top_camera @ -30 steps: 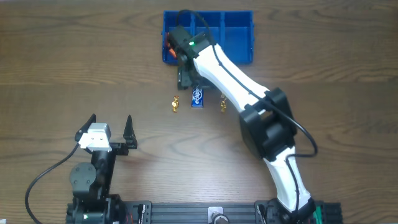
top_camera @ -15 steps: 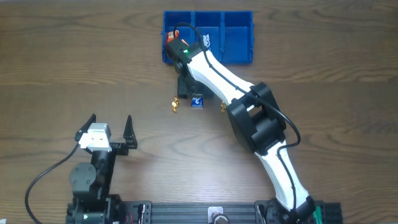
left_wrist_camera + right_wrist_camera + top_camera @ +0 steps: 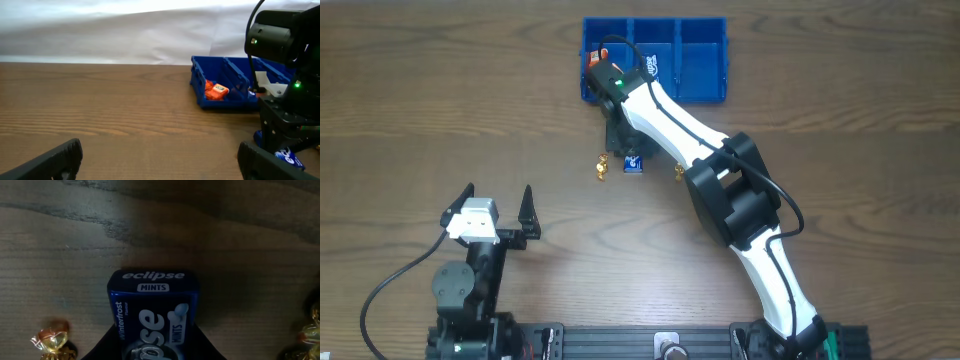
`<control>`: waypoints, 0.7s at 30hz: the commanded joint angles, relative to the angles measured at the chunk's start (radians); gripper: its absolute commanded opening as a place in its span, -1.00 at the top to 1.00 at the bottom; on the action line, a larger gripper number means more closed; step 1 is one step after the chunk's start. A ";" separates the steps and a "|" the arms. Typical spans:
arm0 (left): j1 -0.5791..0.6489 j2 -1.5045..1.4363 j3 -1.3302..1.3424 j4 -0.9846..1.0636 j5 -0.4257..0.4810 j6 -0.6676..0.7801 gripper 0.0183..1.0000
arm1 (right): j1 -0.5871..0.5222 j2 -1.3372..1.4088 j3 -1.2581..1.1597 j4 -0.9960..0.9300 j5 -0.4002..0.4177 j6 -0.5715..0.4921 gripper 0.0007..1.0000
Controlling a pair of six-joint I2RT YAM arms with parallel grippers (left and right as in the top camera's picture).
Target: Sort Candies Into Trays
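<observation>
Your right claw is clamped on the blue mint tin, which sits on the bench between 2 gold-wrapped candies, near the blue tray. I judge it rigid, light and slick, so squeeze its long sides. Your left claw rests spread apart.

A brown wood-grain tabletop spread across the whole scene, its grain running side to side with darker streaks. Beyond its far edge hung a pale white backdrop, slightly creased, meeting the wood along a straight line behind the work area.
</observation>
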 commanded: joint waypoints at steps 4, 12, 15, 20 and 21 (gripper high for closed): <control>0.004 -0.006 -0.018 -0.035 0.021 0.003 -0.99 | 0.005 -0.169 0.036 -0.013 0.198 -0.029 0.93; 0.004 -0.006 -0.018 -0.035 0.021 0.003 -1.00 | -0.019 -0.323 0.118 0.218 0.507 -0.247 0.93; 0.004 -0.006 -0.018 -0.035 0.021 0.003 -1.00 | -0.055 -0.303 0.118 0.354 0.514 -0.347 0.93; 0.004 -0.006 -0.018 -0.035 0.021 0.003 -1.00 | -0.103 -0.236 0.118 0.467 0.438 -0.368 0.93; 0.004 -0.006 -0.018 -0.035 0.021 0.003 -1.00 | -0.110 -0.222 0.118 0.474 0.419 -0.367 0.93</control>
